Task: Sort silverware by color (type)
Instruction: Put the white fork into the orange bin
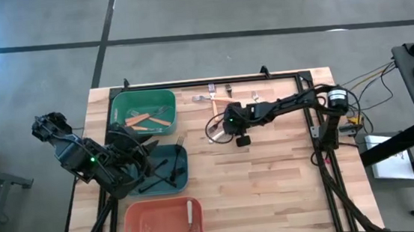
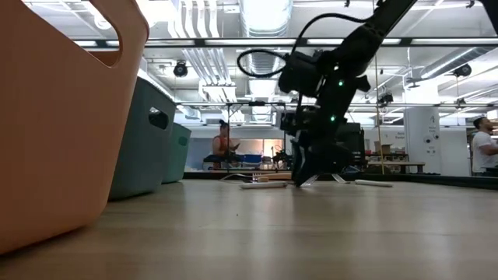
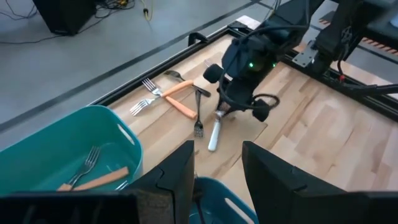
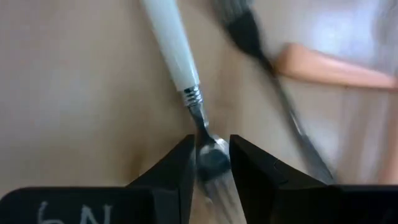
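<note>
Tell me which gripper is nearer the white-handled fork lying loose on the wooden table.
Right. The right gripper is down on the white-handled fork, its fingers either side of the metal neck. The left gripper hovers over the teal plastic bin, well away.

We see the desk (image 1: 272,170) evenly lit from overhead, with only soft, short shadows. In the low view, bright ceiling lights (image 2: 257,15) glare white and leave the right arm (image 2: 327,85) a dark silhouette against them; the salmon bin (image 2: 54,117) close to the lens is large and soft. In the right wrist view, the white-handled fork (image 4: 180,62) between the fingers (image 4: 177,171) is fairly sharp, while the black fork (image 4: 261,50) and orange handle (image 4: 329,71) beyond them are smeared and washed out. In the left wrist view, the fingers (image 3: 180,180) are dark and slightly soft.
</note>
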`<state>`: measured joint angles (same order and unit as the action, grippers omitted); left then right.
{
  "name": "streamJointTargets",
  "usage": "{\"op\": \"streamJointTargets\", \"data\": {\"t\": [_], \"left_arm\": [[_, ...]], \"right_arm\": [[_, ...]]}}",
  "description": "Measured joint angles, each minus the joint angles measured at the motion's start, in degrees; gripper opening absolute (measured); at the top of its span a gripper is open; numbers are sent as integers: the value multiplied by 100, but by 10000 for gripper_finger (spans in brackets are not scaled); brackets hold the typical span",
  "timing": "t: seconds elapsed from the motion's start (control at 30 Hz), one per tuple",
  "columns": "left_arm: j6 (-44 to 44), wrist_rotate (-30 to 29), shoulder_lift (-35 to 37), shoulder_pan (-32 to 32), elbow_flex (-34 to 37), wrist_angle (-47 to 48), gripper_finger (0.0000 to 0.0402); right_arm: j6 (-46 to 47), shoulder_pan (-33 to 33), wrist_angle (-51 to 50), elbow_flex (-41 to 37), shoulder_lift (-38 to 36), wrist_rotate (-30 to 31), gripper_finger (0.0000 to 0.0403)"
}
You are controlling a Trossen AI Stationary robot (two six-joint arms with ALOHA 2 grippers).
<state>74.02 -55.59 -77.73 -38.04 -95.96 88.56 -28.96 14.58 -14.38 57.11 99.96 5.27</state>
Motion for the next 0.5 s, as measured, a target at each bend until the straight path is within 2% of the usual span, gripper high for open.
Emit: {"op": "streamJointTargets", "data": {"t": [0.1, 0.5], "left_arm": [[0, 10, 10, 0, 2, 15, 118], [-2, 61, 59, 0, 4, 118, 118]], "right_arm": [[-38, -49, 1, 101, 99, 395, 91], [-487, -122, 0, 174, 136, 376, 91]]}}
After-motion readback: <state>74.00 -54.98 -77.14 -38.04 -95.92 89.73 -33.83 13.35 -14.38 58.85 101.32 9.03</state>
